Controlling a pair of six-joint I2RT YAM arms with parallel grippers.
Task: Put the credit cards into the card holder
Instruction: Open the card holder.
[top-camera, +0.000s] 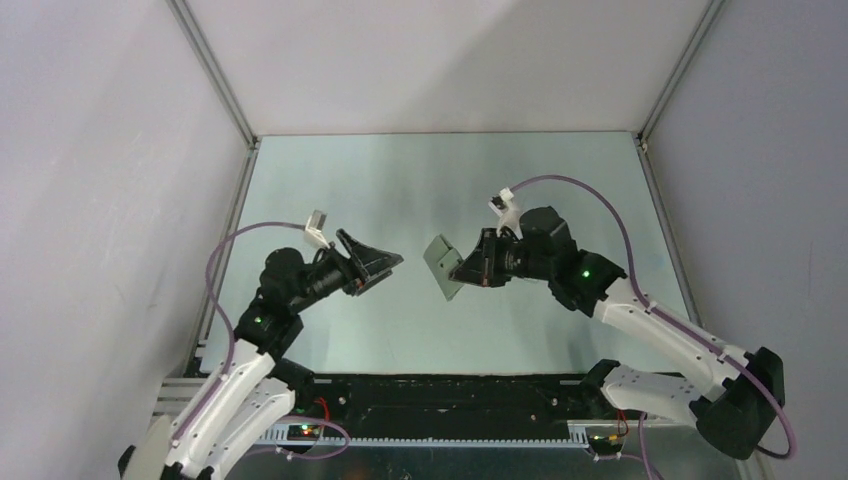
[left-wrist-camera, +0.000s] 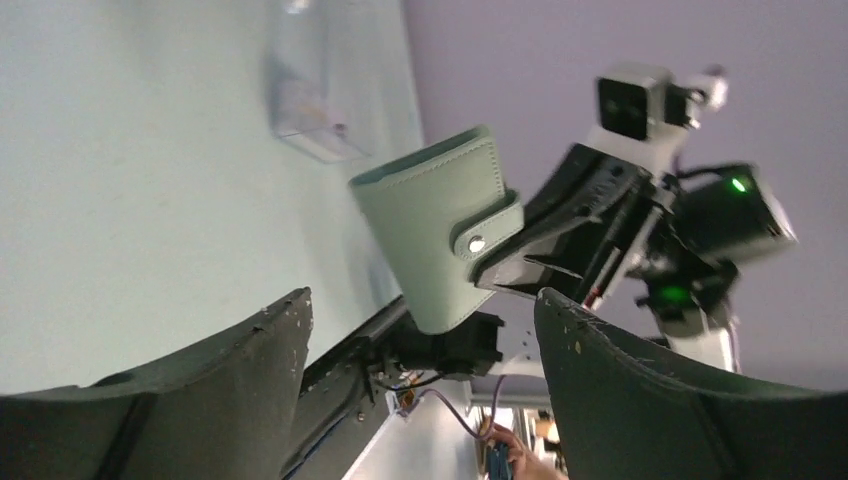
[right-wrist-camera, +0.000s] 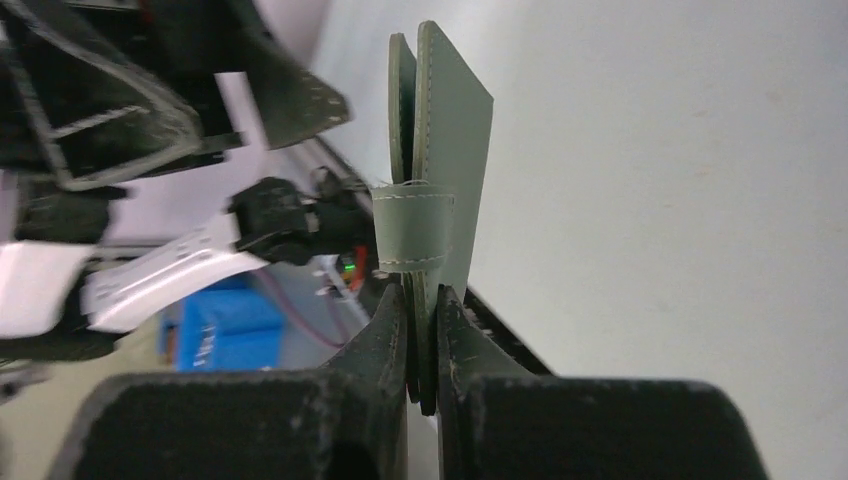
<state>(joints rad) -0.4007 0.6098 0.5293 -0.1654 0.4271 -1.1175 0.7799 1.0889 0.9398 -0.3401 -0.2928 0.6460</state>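
Note:
My right gripper (top-camera: 468, 268) is shut on the lower edge of the card holder (top-camera: 441, 262), a grey-green wallet, and holds it upright above the table. The wallet is folded shut, with its snap tab fastened (left-wrist-camera: 478, 243). In the right wrist view the jaws (right-wrist-camera: 423, 312) pinch both wallet flaps (right-wrist-camera: 450, 140). My left gripper (top-camera: 386, 272) is open and empty, level with the wallet, a short gap to its left and facing it (left-wrist-camera: 422, 300). No loose credit cards show. A clear plastic case (left-wrist-camera: 308, 120) lies on the table; something pale sits inside it.
The pale green table (top-camera: 400, 180) is enclosed by grey walls on the left, right and back. A black rail (top-camera: 450, 390) runs along the near edge between the arm bases. The right arm's cable (top-camera: 600, 200) loops above it.

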